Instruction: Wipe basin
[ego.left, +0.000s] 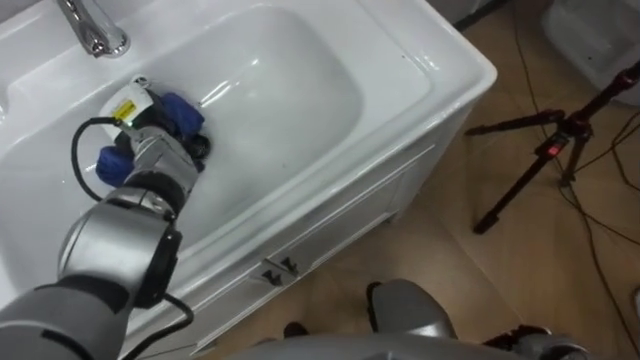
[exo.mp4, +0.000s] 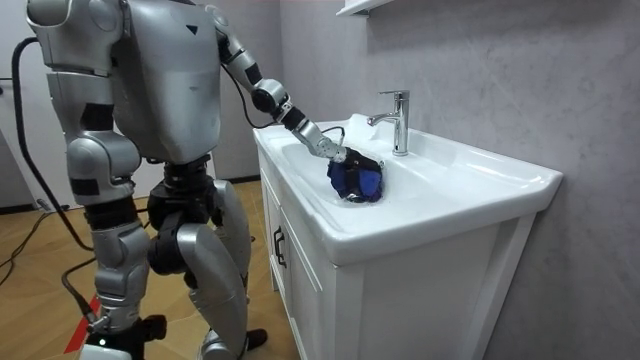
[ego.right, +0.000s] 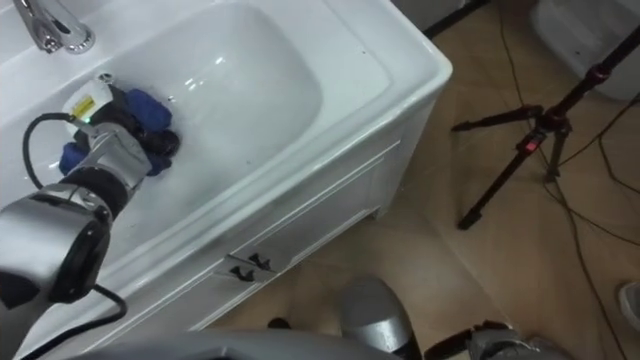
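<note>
Looked like a bathroom corner mocked up in a lab or studio rather than anyone's actual home. There was a white basin (ego.left: 300, 90) with a chrome tap (exo.mp4: 398, 120) on a white cabinet (exo.mp4: 300, 290) against a grey plaster wall (exo.mp4: 500, 80). But a black tripod (ego.left: 545, 150) stood right on the wood floor (ego.left: 500, 290) next to it.

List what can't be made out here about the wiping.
Cloth: part lies under the left hand in the eye views; contact with the basin is unclear.
Right hand: cut off by the room view's lower edge.
Tap: top cut off by the eye views' upper edge.
</note>
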